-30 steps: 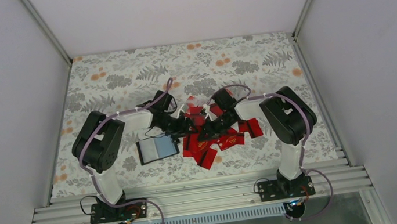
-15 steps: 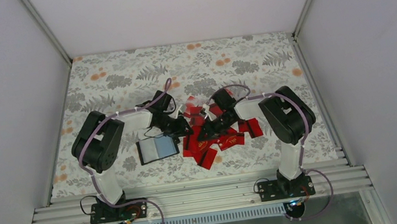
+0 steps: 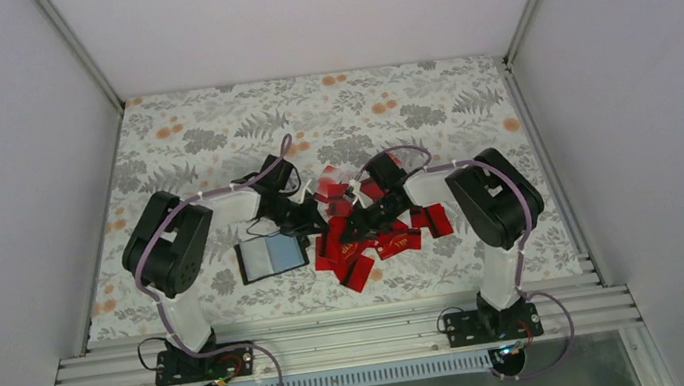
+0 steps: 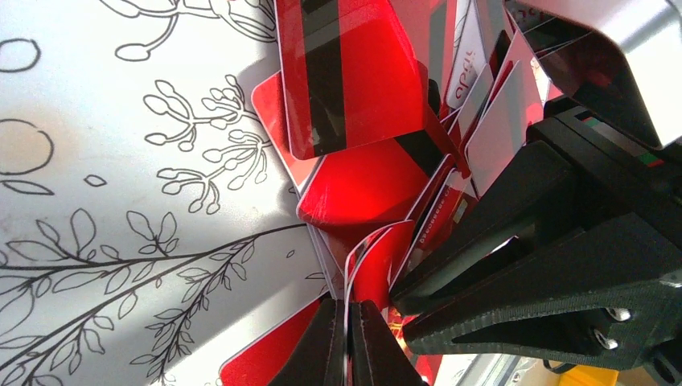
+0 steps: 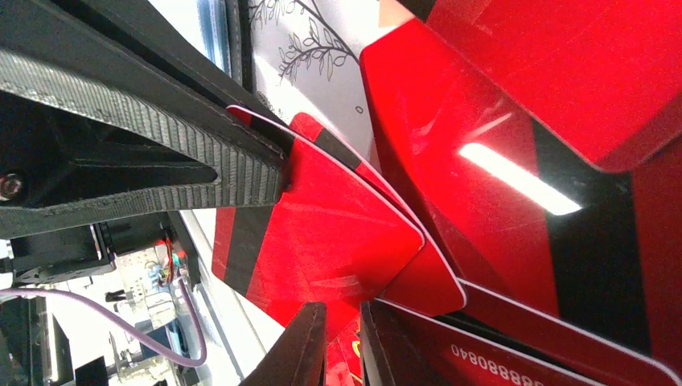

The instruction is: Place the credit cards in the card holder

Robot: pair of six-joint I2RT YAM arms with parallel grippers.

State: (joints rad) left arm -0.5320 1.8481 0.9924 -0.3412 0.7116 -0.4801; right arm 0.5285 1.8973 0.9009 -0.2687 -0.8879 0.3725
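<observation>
The credit cards lie as a loose red pile right of centre; the left wrist view shows several overlapping. The card holder lies open and flat left of the pile, grey-blue pockets up. My left gripper is shut on the thin edge of one red card, which bows upward. My right gripper is slightly open at the same card, a black stripe on it, by a lower corner. The two grippers meet tip to tip above the pile's left edge.
The floral table cloth stretches back to white walls. An aluminium rail runs along the near edge by the arm bases. The right gripper's black fingers crowd close beside my left jaws.
The left gripper's jaws have closed onto the edge of a card. Both arms have hardly shifted.
</observation>
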